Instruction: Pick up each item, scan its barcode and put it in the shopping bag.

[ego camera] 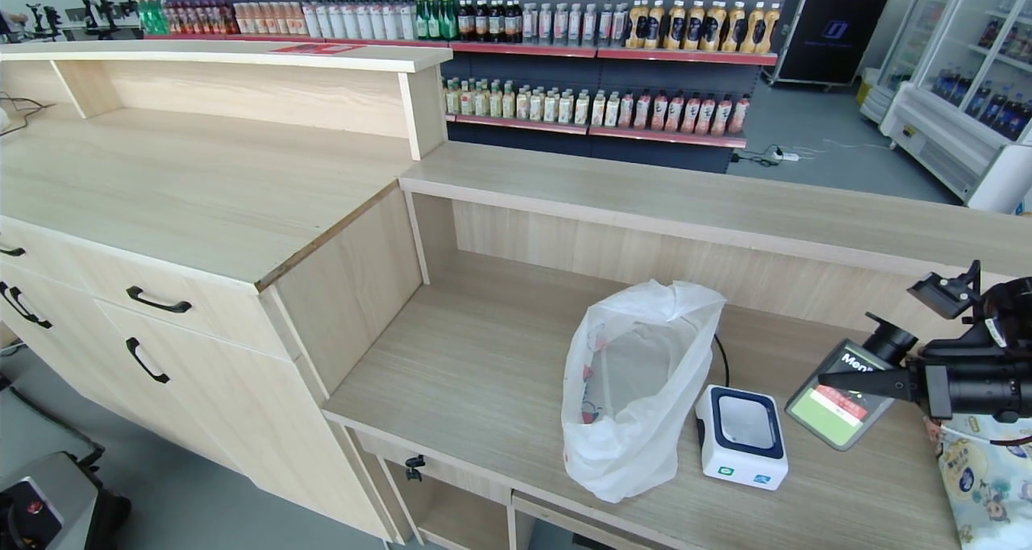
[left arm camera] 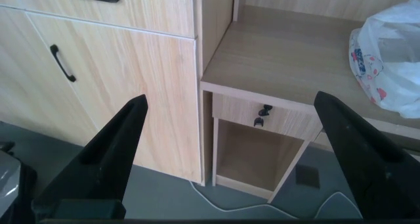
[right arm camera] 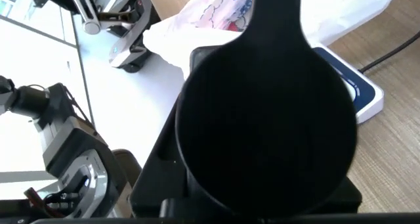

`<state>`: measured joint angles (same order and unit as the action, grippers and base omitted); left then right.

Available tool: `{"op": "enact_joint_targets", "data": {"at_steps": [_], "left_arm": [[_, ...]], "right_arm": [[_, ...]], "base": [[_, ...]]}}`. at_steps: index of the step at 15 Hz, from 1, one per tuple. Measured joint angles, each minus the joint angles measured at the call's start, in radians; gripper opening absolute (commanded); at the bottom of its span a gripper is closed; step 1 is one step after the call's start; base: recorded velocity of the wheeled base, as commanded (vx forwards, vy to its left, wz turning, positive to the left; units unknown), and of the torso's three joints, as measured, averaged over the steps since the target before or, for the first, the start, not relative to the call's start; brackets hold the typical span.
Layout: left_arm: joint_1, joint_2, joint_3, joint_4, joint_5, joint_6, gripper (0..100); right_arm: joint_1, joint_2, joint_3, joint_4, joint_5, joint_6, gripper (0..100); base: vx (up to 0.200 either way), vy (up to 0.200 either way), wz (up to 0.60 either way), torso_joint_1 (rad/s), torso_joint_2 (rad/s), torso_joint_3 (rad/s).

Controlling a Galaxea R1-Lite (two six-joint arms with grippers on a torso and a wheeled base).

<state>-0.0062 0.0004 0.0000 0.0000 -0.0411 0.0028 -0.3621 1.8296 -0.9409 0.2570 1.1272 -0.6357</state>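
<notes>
Two fingers of the left gripper [left arm camera: 230, 99] stand wide apart, holding nothing, with cabinet doors [left arm camera: 98, 73] ahead of them. We see the right gripper [ego camera: 859, 377] fingers clamped on a green-faced packet [ego camera: 834, 409], a patterned pack [ego camera: 988, 477] below and to the right of them, the scanner [ego camera: 742, 435] just beside their tips on the counter [ego camera: 484, 372], and the shopping bag [ego camera: 637, 389] beyond it.

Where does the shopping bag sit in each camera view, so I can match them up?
Head: shopping bag stands open on the counter beside the scanner; right claw holds a packet beyond.
Left wrist: shopping bag on the counter, above the keyed drawer.
Right wrist: shopping bag just beyond the scanner.
Shared landmark: the wood-grain counter under it.
</notes>
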Motion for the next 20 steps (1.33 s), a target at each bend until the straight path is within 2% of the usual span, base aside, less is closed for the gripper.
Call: {"op": "enact_joint_targets", "data": {"at_steps": [20], "left_arm": [[0.0, 0.0, 0.0, 0.0, 0.0, 0.0, 100]], "right_arm": [[0.036, 0.105, -0.047, -0.043, 0.0, -0.001, 0]], "base": [[0.0, 0.0, 0.0, 0.0, 0.0, 0.0]]}}
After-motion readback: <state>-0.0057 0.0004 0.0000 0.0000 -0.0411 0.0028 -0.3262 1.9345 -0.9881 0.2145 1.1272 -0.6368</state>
